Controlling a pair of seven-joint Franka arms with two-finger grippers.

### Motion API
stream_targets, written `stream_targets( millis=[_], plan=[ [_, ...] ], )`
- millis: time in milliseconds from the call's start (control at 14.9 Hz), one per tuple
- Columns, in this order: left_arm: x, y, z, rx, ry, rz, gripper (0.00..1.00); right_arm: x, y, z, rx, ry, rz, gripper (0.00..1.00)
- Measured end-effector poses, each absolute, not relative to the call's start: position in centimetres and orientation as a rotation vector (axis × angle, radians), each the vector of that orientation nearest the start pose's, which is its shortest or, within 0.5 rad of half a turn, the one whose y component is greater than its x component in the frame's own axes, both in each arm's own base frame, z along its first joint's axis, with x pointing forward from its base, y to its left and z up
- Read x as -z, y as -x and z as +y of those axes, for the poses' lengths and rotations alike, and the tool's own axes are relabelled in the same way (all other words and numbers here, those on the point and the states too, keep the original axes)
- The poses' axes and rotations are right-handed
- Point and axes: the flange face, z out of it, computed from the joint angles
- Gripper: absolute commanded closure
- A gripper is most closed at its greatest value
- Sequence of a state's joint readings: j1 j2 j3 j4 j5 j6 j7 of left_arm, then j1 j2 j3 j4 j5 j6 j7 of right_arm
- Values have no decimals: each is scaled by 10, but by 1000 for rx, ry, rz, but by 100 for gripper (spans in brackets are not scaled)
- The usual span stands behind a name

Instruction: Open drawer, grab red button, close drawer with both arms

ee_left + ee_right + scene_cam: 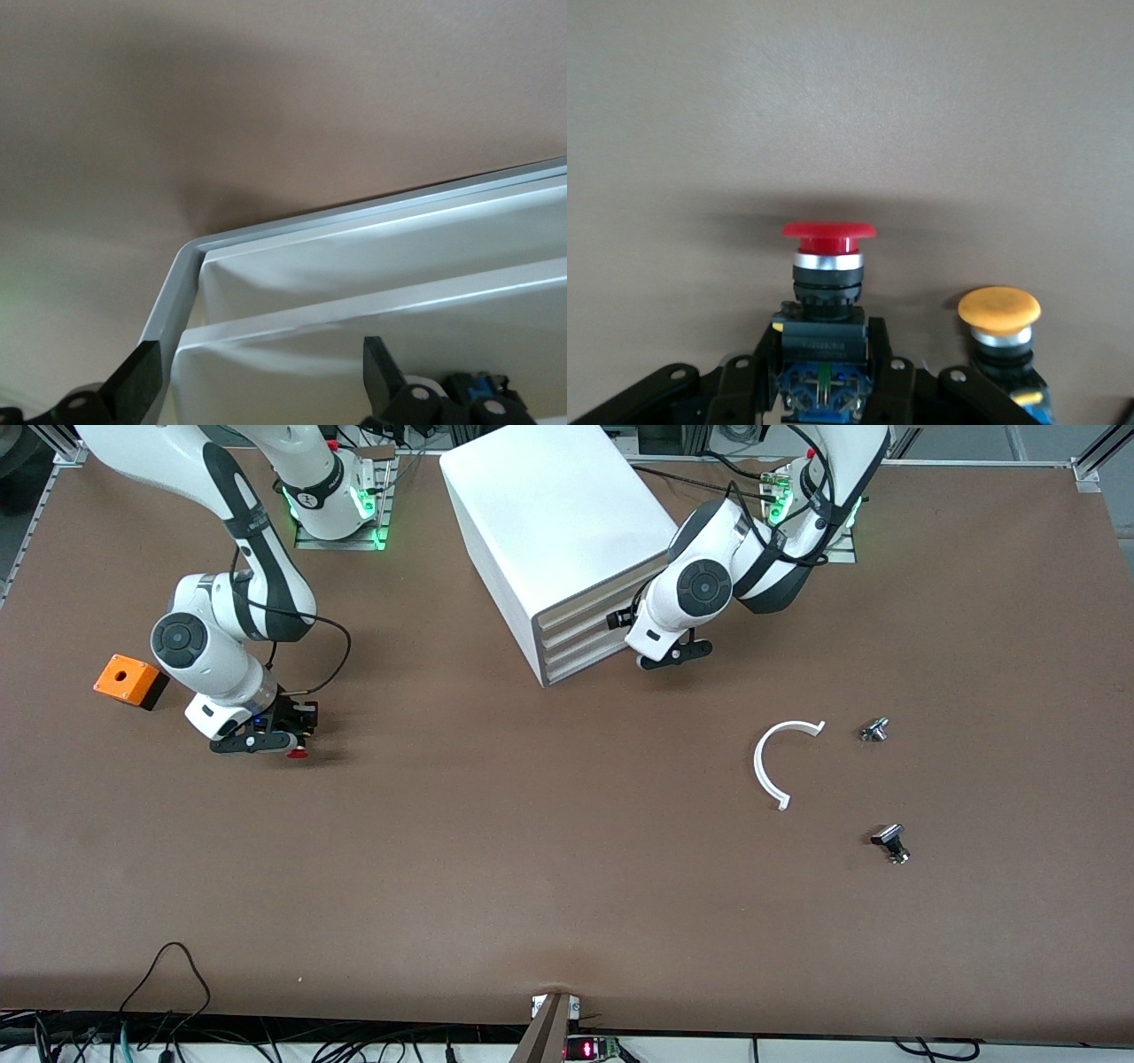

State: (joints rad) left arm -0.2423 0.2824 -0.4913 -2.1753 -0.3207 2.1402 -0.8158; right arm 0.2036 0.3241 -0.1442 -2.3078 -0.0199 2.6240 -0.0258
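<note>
Low in the frame, toward the left arm's end: a small black part (889, 841) on the table (532, 886). A bit higher up, a white curved strip (772, 763), with a tiny metal part (874, 729) beside it.

Mid-height, toward the right arm's end: the right gripper (288, 742), down low over the table. Fingers (879, 345) shut tight on the black body of the button (824, 266), red cap (298, 753) sticking out past the tips. Right beside it in the right wrist view, an orange button (998, 320). Higher up and nearer the table's end, an orange box (130, 680).

Upper middle of the frame: the big white cabinet (558, 522), the drawer (585, 636) in its stack of four. Cannot tell which one. Right at those drawer fronts, the left gripper (663, 657). Fingers (135, 382) spread wide, one on each side of a drawer's front corner (372, 310), not squeezing it.
</note>
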Motion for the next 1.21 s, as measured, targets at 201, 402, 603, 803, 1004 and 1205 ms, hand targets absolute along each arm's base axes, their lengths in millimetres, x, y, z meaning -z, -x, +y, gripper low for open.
stream_targets(
  millis=[201, 402, 603, 803, 1004, 1205],
  plan=[
    [-260, -387, -360, -754, 3079, -469, 0, -188, -523, 32, -21, 3195, -187, 52],
    [-274, -441, -306, -670, 3158, -494, 0, -191, -525, 33, -4, 3194, -189, 0],
    [-316, -519, -208, -457, 3289, -460, 0, -207, -534, 35, 54, 3190, -191, 0],
    [-377, -555, -132, -181, 3306, -220, 0, -231, -547, 38, 116, 3184, -193, 0],
    [-441, -563, -88, -24, 3266, -27, 0, -264, -566, 41, 90, 3183, -191, 0],
    [-503, -553, -63, -84, 3174, 41, 0, -304, -589, 44, 35, 3187, -187, 0]
  ],
)
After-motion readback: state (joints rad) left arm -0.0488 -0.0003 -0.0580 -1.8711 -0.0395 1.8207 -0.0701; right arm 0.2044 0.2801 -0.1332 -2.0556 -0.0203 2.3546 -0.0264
